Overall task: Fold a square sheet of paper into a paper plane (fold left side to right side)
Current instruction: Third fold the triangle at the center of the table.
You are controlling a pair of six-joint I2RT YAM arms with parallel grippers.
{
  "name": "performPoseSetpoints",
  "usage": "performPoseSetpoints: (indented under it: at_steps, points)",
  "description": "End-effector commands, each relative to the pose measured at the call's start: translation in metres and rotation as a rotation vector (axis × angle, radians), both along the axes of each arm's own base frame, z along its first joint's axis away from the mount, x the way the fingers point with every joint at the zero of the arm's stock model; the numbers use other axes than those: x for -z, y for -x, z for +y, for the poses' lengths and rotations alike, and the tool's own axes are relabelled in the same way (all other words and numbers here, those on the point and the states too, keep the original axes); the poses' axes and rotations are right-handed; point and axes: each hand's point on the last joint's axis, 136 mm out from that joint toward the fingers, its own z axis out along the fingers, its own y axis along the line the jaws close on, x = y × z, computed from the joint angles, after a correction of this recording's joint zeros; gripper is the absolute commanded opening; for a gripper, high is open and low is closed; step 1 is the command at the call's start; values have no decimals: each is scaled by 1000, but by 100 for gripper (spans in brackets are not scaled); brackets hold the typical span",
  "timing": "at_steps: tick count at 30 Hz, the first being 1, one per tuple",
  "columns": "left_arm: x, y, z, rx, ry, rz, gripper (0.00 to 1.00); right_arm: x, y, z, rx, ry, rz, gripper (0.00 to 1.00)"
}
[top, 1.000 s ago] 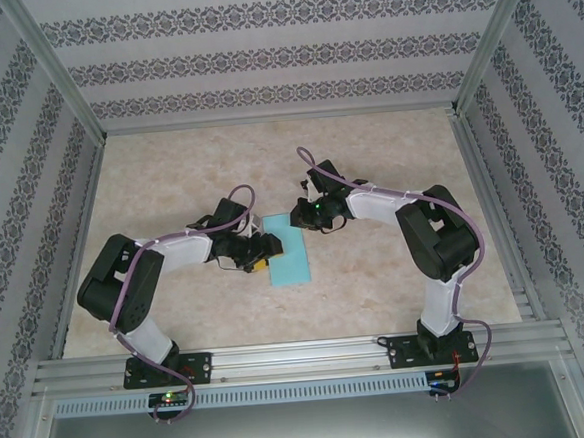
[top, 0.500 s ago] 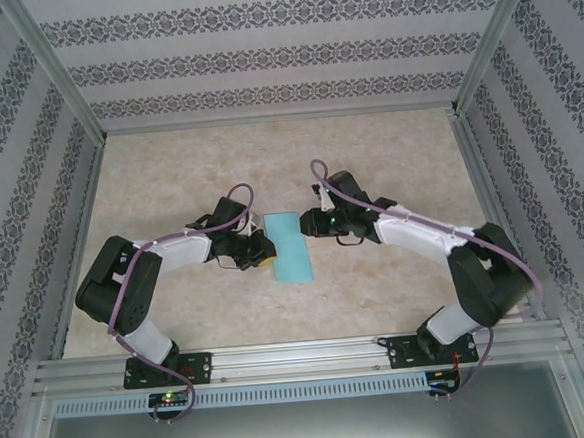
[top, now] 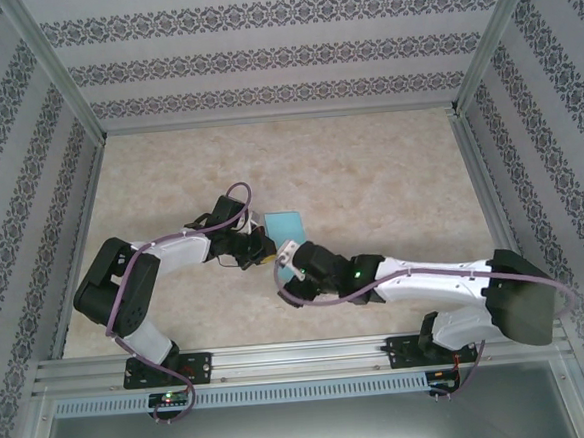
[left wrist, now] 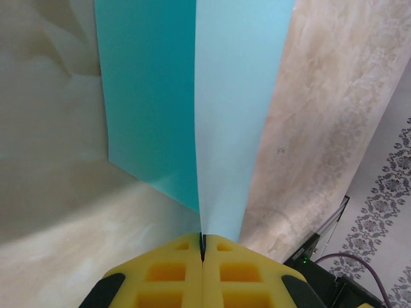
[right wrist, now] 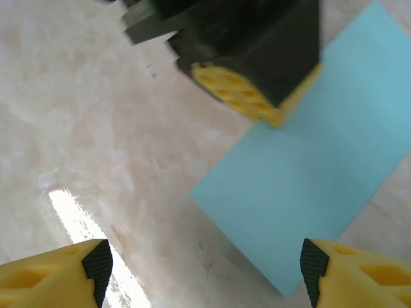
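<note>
Right arm (top: pixel 417 282) overlaps the paper (top: pixel 284 224), left gripper (top: pixel 264 251) at its edge.

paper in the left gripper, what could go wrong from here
1. The left gripper is shut on an edge of the paper, while the right gripper hangs open above it, pinning nothing; a pull could drag the whole sheet instead of folding it.
2. The pinch is narrow on thin paper, so a sharp tug might tear or crumple it.
3. The right arm reaches across close to the left gripper; the two could bump.
</note>
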Motion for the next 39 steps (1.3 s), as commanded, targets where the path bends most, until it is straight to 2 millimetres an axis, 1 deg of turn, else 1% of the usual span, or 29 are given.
performPoseSetpoints:
  at_steps: [1,5,9,14,18,22,25,27,29,30,33,35,39]
  points:
    - [-25,-6,-11,7,59,-44,3,6,-6,6,-58,150,-154,81]
    - [-26,-6,-11,6,58,-41,0,20,-6,17,-96,228,-185,83]
    - [-26,-5,-11,11,59,-39,0,27,-14,23,-96,260,-212,82]
    - [-27,-4,-11,15,56,-38,0,29,-27,33,-88,264,-222,70]
    - [-26,-3,-10,18,51,-38,0,28,-32,35,-93,271,-225,49]
    - [-24,-3,-10,19,47,-37,0,25,-34,30,-89,261,-206,25]
    - [-24,-3,-10,21,42,-37,0,24,-32,26,-94,257,-185,11]
    - [-23,-3,-9,23,37,-38,0,24,-28,25,-107,253,-166,5]
    - [-22,-3,-8,23,31,-37,0,25,-25,24,-118,246,-144,1]
    - [-22,-4,-8,24,28,-39,2,27,-22,23,-125,242,-127,0]
    - [-24,-5,-5,30,12,-52,12,29,-19,20,-130,221,-78,0]
    - [-28,-6,1,35,-7,-64,18,31,-18,19,-128,205,-48,0]
    - [-44,-7,23,50,-54,-103,22,35,-20,17,-115,170,16,0]
